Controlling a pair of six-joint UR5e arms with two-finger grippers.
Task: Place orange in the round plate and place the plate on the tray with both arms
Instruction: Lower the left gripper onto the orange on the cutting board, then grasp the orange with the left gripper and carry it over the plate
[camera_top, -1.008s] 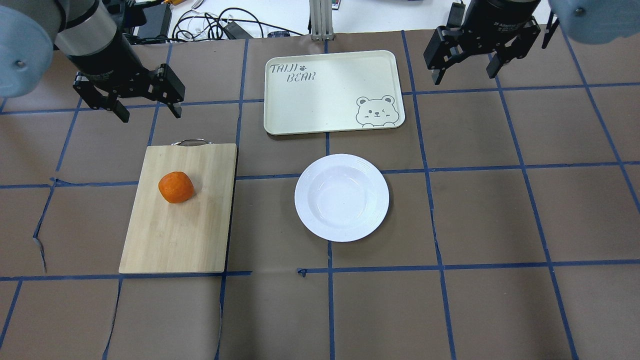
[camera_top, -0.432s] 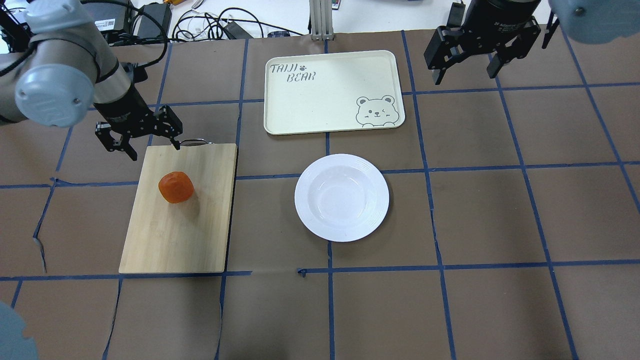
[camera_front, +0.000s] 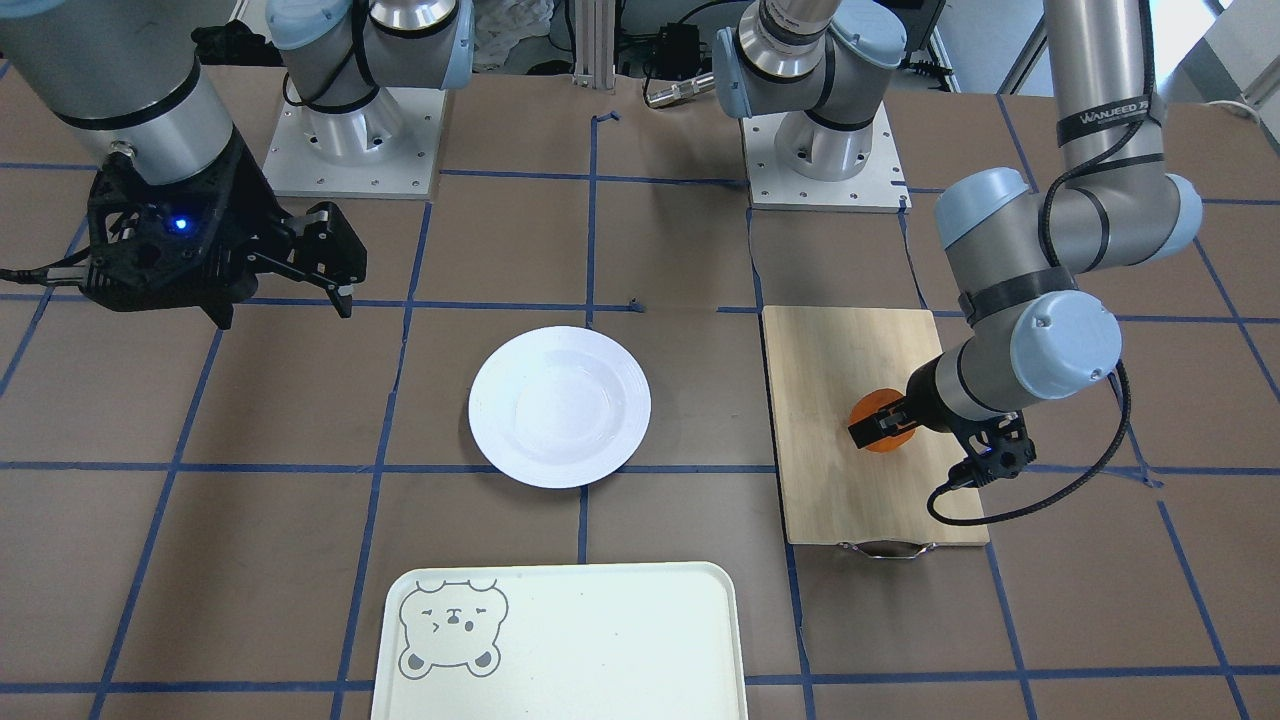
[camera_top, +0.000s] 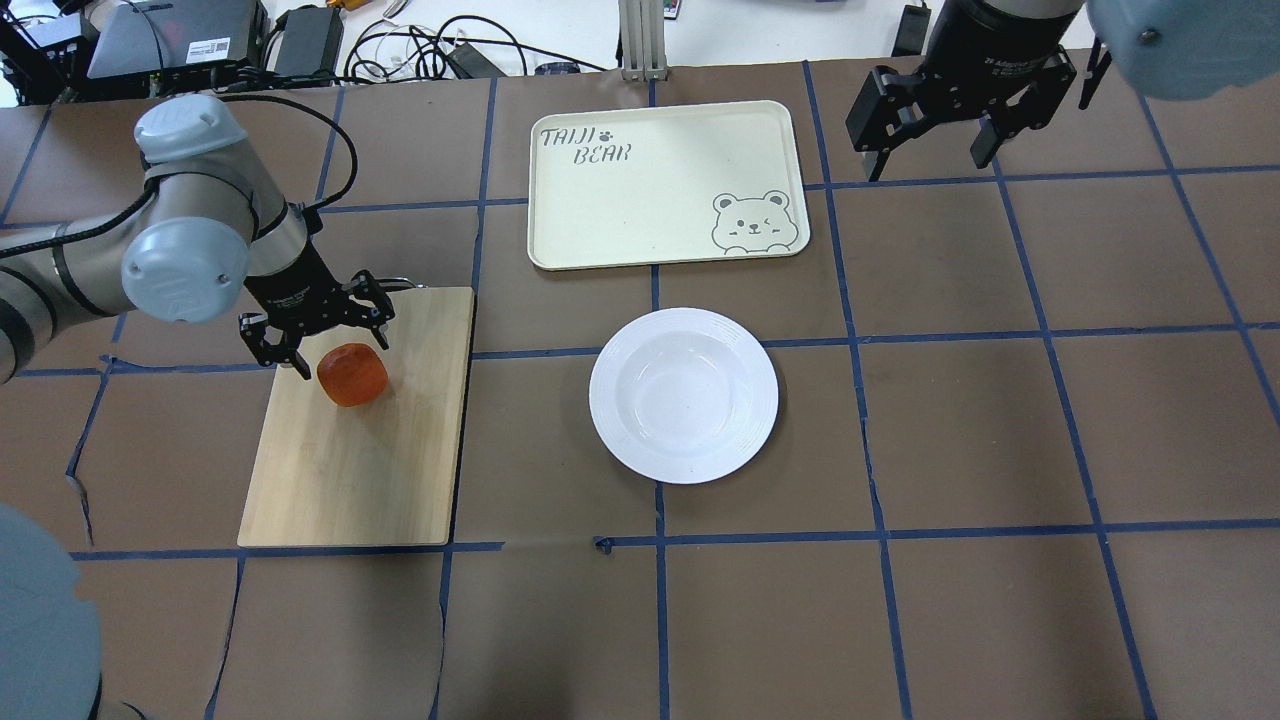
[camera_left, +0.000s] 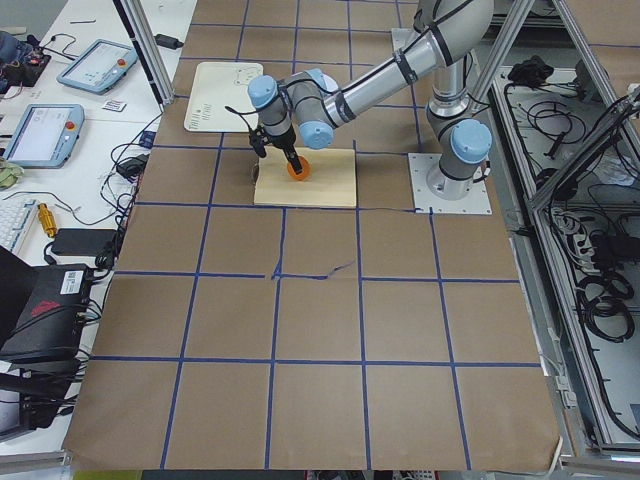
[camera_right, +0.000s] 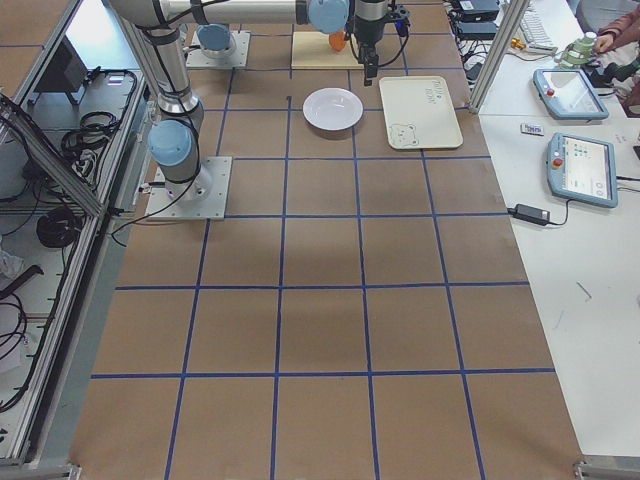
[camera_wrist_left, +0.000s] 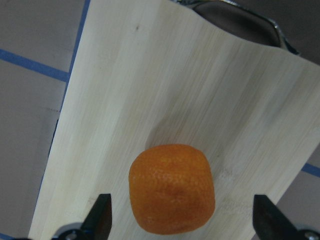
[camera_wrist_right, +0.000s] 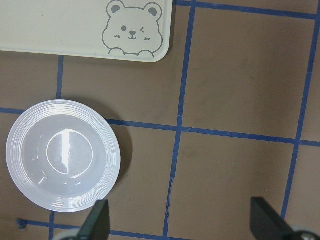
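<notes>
The orange (camera_top: 352, 376) (camera_wrist_left: 172, 189) lies on a bamboo cutting board (camera_top: 360, 470) at the table's left. My left gripper (camera_top: 342, 355) (camera_wrist_left: 183, 215) is down over it and open, one finger on each side with a gap on both sides. The empty white round plate (camera_top: 683, 395) (camera_wrist_right: 62, 160) sits mid-table. Beyond it lies the cream tray (camera_top: 665, 185) (camera_front: 560, 640) with its bear face. Hanging high at the back right, my right gripper (camera_top: 930, 160) (camera_front: 285, 312) is open and holds nothing.
The cutting board's metal handle (camera_front: 885, 547) points to the far side, toward the tray's row. Cables and electronics (camera_top: 420, 45) lie past the table's far edge. Brown paper with blue tape lines covers the table.
My left arm has come down and forward from the back left, so its open fingers now flank the orange. The right gripper has barely shifted. Orange, plate and tray have not moved.
</notes>
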